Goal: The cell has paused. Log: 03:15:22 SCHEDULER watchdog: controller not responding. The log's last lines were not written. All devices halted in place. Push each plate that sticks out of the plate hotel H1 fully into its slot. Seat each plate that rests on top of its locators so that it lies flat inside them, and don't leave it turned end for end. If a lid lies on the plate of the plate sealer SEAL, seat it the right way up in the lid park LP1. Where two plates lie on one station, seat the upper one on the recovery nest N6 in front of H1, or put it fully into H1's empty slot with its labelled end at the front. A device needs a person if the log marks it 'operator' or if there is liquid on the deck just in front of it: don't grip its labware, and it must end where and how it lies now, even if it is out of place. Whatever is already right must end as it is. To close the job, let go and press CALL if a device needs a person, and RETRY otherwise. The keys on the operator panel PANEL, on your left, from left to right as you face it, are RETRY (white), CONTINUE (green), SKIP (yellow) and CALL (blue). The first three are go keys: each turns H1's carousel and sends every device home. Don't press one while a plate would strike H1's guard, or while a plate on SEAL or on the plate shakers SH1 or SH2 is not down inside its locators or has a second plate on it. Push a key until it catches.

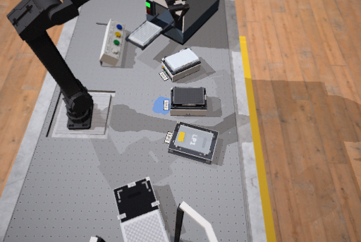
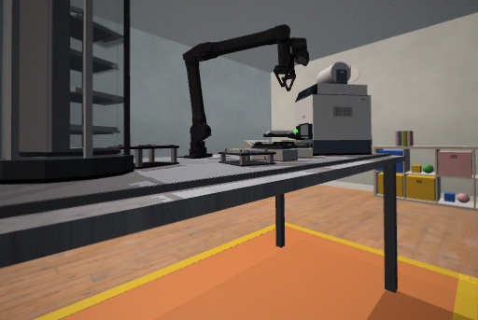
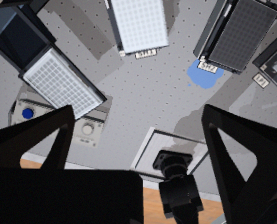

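Hanging high in front of the plate sealer [image 1: 197, 3], the pincer [image 2: 285, 82] stands wide and holds nothing. Below it on the worktop [image 1: 53, 168], a white plate [image 1: 144, 33] lies on the sealer's tray, and a blue puddle [image 1: 159, 105] touches the dark-plated shaker [image 1: 188, 101].
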Controlling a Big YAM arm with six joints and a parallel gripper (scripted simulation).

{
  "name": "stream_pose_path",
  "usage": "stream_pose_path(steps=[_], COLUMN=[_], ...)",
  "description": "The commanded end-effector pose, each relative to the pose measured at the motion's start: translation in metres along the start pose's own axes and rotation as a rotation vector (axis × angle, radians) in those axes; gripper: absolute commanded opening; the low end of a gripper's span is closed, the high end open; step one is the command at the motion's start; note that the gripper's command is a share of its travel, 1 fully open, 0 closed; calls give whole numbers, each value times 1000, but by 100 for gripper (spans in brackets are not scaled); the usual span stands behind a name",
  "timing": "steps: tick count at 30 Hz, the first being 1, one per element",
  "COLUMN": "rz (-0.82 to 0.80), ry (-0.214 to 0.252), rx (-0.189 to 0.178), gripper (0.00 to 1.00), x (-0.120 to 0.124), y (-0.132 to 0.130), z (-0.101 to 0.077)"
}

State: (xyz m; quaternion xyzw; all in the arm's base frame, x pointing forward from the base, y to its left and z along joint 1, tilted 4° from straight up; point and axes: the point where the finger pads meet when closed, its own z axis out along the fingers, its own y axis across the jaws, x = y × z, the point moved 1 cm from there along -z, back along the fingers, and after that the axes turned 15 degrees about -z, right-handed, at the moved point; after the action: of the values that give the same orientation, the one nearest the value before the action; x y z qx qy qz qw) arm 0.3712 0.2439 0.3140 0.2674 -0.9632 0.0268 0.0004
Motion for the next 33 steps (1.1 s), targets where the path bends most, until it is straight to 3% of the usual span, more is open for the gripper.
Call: stream_pose_path(steps=[1, 7, 13, 24, 33], rz=[56, 35, 35, 37, 37], ry=[24, 8, 20, -26, -16], rx=[4, 4, 5, 9, 11], gripper=[100, 100, 100, 100, 100], x=[3, 6, 6, -1, -1], y=[-15, -29, -49, -81, -112], z=[0, -7, -2, -20, -16])
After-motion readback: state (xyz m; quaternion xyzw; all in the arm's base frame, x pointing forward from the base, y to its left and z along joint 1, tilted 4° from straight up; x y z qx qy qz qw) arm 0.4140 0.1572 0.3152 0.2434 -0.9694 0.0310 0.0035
